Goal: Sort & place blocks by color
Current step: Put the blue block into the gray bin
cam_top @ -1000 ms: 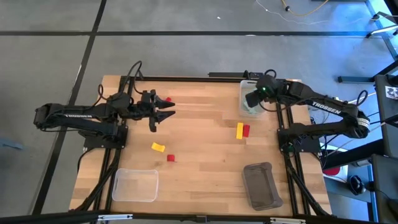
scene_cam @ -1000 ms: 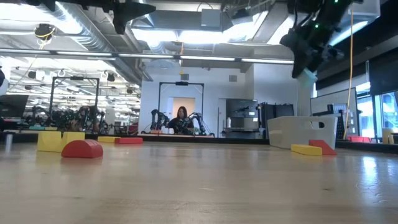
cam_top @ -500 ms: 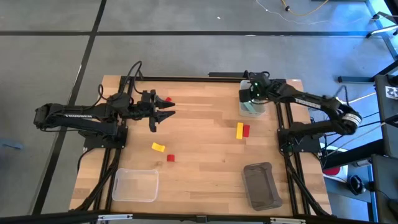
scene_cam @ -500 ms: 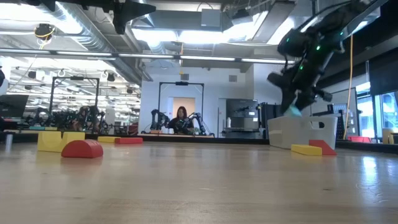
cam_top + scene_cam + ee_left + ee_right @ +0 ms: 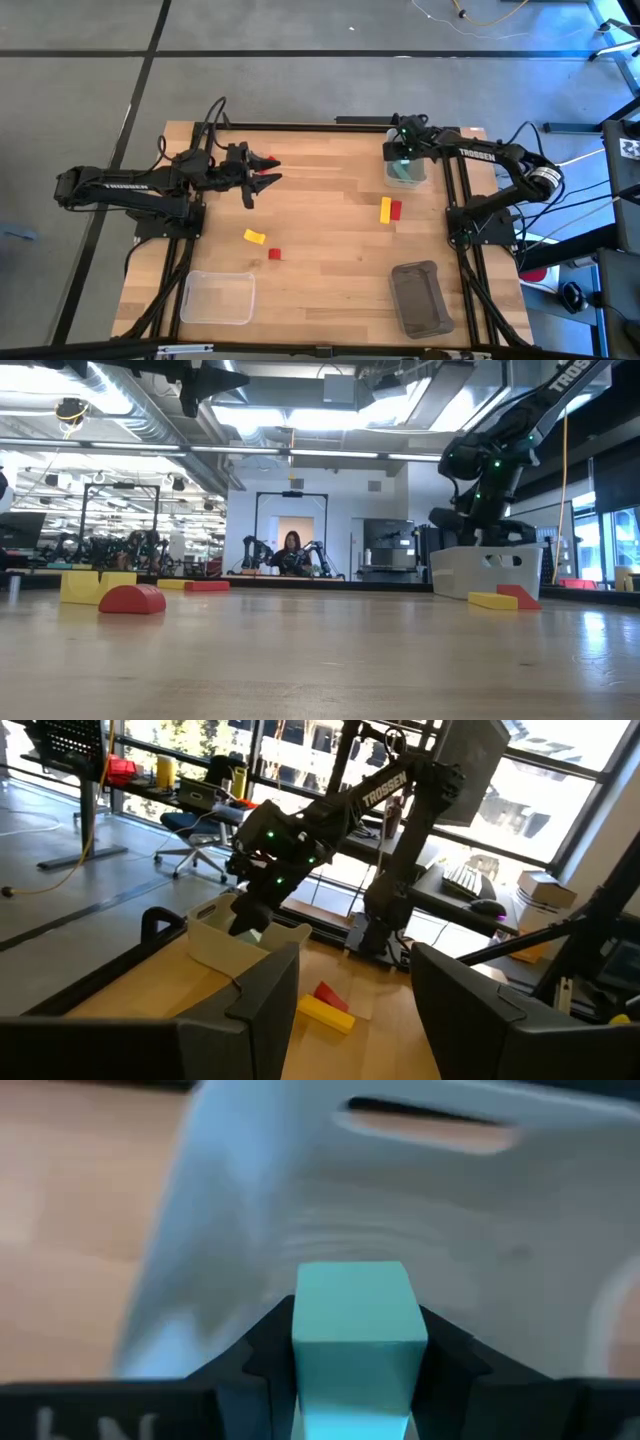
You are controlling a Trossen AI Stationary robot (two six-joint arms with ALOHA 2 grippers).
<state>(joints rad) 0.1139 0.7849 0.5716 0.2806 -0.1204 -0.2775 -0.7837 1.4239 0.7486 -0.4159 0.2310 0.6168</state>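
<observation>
Over the clear bin (image 5: pixel 404 170) at the far right corner of the table (image 5: pixel 330 270), I am holding the right hand (image 5: pixel 350 1355) with its fingers pinching a pale teal block (image 5: pixel 352 1320); the right wrist view shows the block clamped between the two dark fingers with the bin's pale wall directly ahead, so I judge I am about to drop it in. From above, some teal is showing inside that bin, so it looks as though I am collecting the teal pieces there, though I cannot count them. The rest of the sorting is waiting: a yellow bar (image 5: pixel 385 209) and a red block (image 5: pixel 396 209) are lying touching each other just in front of that bin, a yellow block (image 5: pixel 254 237) and a small red block (image 5: pixel 274 254) are sitting near each other on the left half of the table, and another red block (image 5: pixel 268 160) is lying just beside the left hand (image 5: pixel 262 181). That left hand is hanging over the far left part of the table, fingers spread and carrying nothing. The second clear bin (image 5: pixel 217 297) at the near left and the grey bin (image 5: pixel 421 297) at the near right are looking empty to me, so I am reckoning the red and yellow sorting is not started.
</observation>
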